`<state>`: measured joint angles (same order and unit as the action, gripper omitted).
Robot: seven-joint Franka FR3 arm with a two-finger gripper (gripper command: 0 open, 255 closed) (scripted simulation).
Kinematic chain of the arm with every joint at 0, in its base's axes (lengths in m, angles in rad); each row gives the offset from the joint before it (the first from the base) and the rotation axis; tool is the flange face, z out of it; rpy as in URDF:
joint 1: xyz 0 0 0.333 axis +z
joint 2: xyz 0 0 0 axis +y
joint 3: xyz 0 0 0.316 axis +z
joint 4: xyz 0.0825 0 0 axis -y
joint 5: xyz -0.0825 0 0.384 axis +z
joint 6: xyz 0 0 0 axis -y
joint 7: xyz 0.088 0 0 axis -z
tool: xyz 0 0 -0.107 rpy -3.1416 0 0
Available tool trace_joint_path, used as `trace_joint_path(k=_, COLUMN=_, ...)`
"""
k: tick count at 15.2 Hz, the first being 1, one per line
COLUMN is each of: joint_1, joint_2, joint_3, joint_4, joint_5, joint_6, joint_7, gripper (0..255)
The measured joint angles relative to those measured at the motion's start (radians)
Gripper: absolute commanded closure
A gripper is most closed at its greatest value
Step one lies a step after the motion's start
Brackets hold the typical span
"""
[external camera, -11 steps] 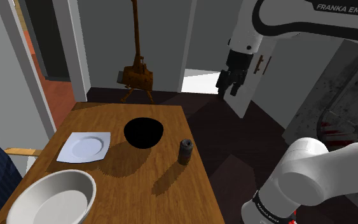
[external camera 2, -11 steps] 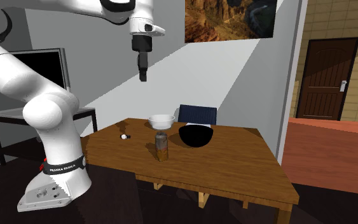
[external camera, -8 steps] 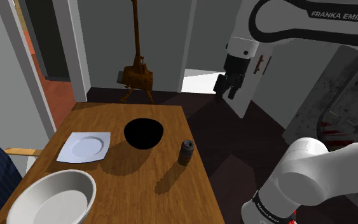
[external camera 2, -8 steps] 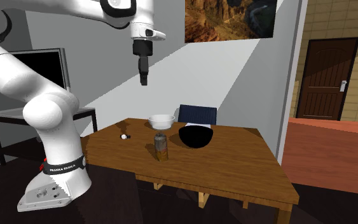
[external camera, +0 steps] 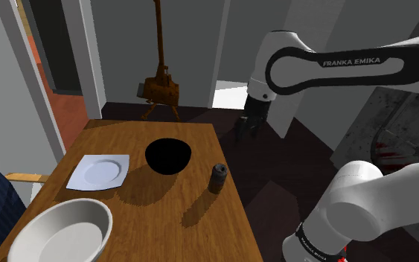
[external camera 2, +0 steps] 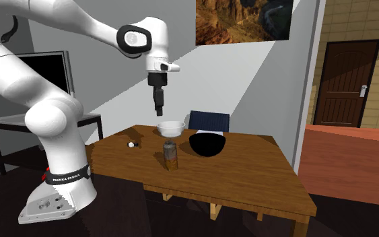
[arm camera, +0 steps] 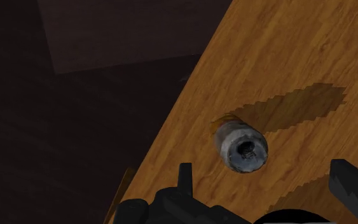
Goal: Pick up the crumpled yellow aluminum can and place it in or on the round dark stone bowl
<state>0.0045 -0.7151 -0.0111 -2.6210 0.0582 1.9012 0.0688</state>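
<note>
Two fingers (arm camera: pixel 351 186) stand spread and empty, well above the greyish can (arm camera: pixel 241 147), which stands upright close to the desk (arm camera: pixel 298 57) edge, near the dark bowl (external camera: pixel 168 155). An off-centre descent would likely clip the can's rim and topple it over that edge onto the floor (arm camera: pixel 69 127).

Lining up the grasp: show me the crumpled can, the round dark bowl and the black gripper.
Crumpled grey-topped can (arm camera: pixel 240 147), wrist view, its top end.
Round black bowl (external camera: pixel 168 155), shoulder view, its bare inside.
Black two-finger gripper (external camera 2: pixel 159 112), second exterior view, between its fingertips.

Table (external camera: pixel 163 216) grained wood; can (arm camera: pixel 240 147) dull grey metal; bowl (external camera: pixel 168 155) smooth black
</note>
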Motion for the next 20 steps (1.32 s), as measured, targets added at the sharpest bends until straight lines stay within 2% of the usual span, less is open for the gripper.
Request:
trace_joint_path(k=4, joint_1=0.015, joint_2=0.060, joint_3=0.017, joint_4=-0.092, joint_5=0.024, joint_6=0.164, joint_7=0.012, gripper=0)
trace_joint_path(k=10, joint_1=0.042, joint_2=0.266, joint_3=0.039, joint_4=-0.156, joint_5=0.065, joint_6=0.451, joint_7=0.018, gripper=0)
trace_joint_path(k=20, joint_1=0.064, joint_2=0.400, joint_3=0.050, joint_4=-0.203, joint_5=0.097, joint_6=0.639, joint_7=0.013, gripper=0)
